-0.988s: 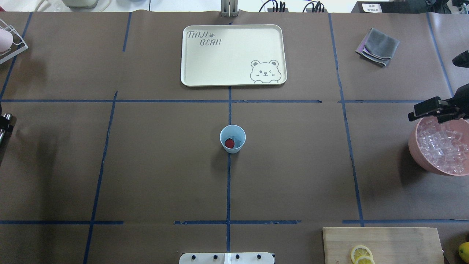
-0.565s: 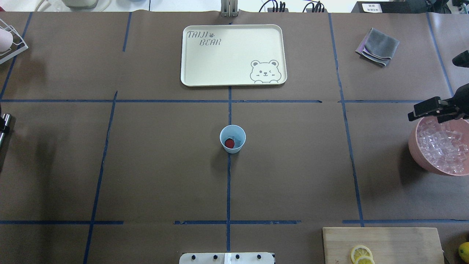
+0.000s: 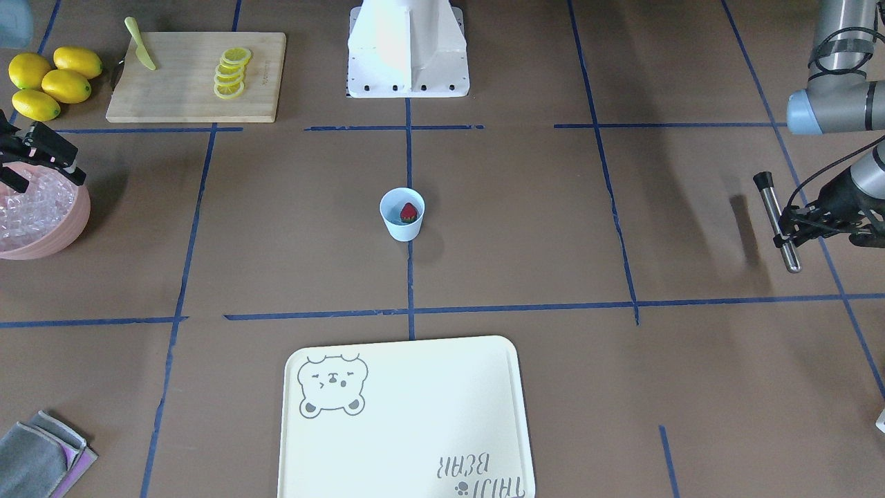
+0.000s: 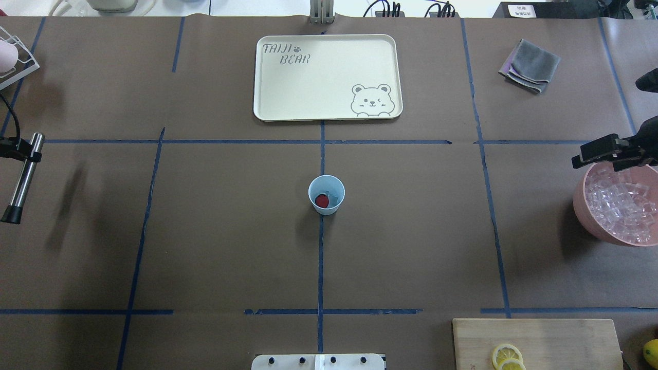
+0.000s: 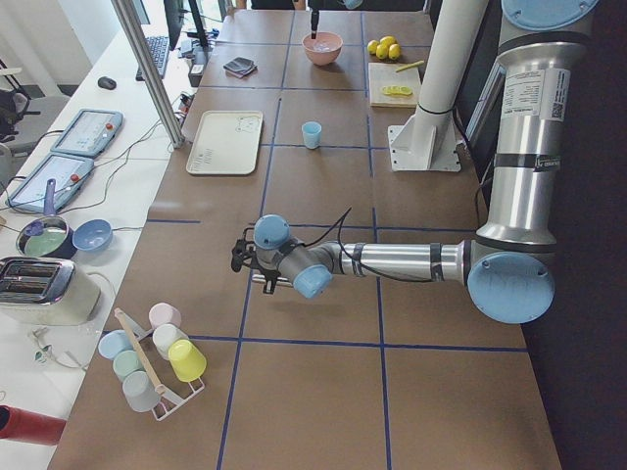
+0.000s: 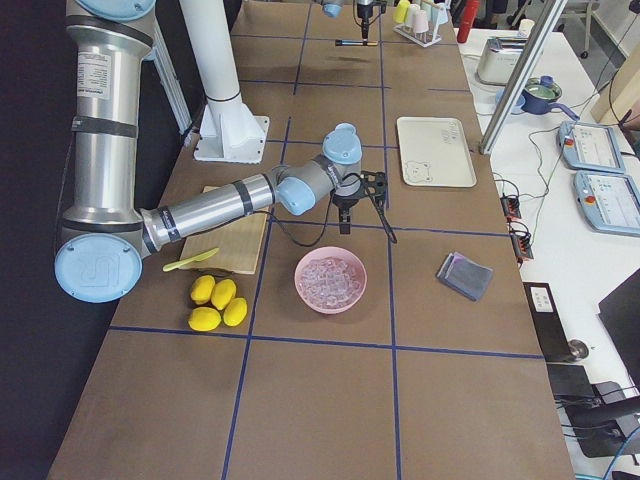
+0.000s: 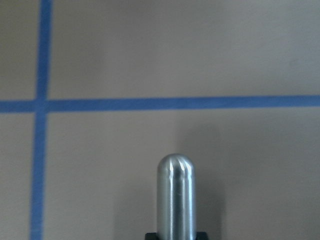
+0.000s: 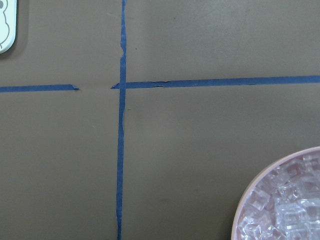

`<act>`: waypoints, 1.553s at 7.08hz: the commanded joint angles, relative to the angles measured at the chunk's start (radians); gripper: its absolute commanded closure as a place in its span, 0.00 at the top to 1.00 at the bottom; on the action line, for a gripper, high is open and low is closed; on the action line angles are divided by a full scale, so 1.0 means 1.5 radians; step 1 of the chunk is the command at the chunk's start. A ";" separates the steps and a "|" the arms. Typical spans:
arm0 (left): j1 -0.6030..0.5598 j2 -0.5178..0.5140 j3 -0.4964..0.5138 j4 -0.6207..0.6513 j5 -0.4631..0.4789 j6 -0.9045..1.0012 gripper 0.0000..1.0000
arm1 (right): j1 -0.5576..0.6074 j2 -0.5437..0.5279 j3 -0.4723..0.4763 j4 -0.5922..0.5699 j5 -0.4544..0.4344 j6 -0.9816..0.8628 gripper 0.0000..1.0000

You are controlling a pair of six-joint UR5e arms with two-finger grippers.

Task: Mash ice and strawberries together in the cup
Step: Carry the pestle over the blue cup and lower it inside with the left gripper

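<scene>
The light-blue cup (image 4: 326, 194) stands at the table's centre on a blue tape line. Inside it lie a red strawberry (image 4: 322, 201) and some clear ice (image 4: 334, 197); the front view shows the cup (image 3: 402, 216) and strawberry (image 3: 408, 211) too. At the far left edge, my left gripper (image 4: 28, 151) is shut on a silver rod with a black end (image 4: 20, 180), held above the table, far from the cup. The rod's rounded tip (image 7: 175, 195) shows in the left wrist view. My right gripper (image 4: 596, 154) hangs open over the pink bowl's rim, holding nothing.
A pink bowl (image 4: 583, 205) full of ice cubes (image 4: 619, 203) sits at the right edge. A cream bear tray (image 4: 327, 77) lies beyond the cup, a grey cloth (image 4: 530, 65) at the back right. A cutting board (image 4: 537, 341) with lemon slices is front right, a cup rack (image 5: 152, 362) far left.
My left gripper has come into the overhead view from the left edge, carrying the rod farther from the robot and slightly inward. The right gripper has barely shifted.
</scene>
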 commanded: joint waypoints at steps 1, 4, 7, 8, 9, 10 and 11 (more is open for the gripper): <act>0.033 -0.039 -0.128 0.003 -0.019 -0.011 0.00 | 0.000 0.000 0.002 0.000 0.021 0.002 1.00; 0.169 -0.203 -0.190 0.002 -0.017 -0.016 0.00 | 0.002 0.005 -0.002 0.000 0.022 0.001 1.00; 0.270 -0.292 -0.183 -0.113 0.151 -0.032 0.03 | 0.002 0.007 -0.015 0.001 0.020 -0.006 1.00; 0.330 -0.288 -0.176 -0.202 0.299 -0.038 0.03 | 0.002 0.007 -0.018 0.001 0.019 -0.007 1.00; 0.374 -0.284 -0.175 -0.231 0.394 -0.030 0.03 | 0.002 0.007 -0.019 0.001 0.019 -0.007 1.00; 0.389 -0.293 -0.169 -0.284 0.464 -0.031 0.03 | 0.002 0.007 -0.020 0.001 0.019 -0.007 1.00; 0.421 -0.296 -0.136 -0.358 0.544 -0.015 0.03 | 0.002 0.007 -0.020 0.001 0.019 -0.007 1.00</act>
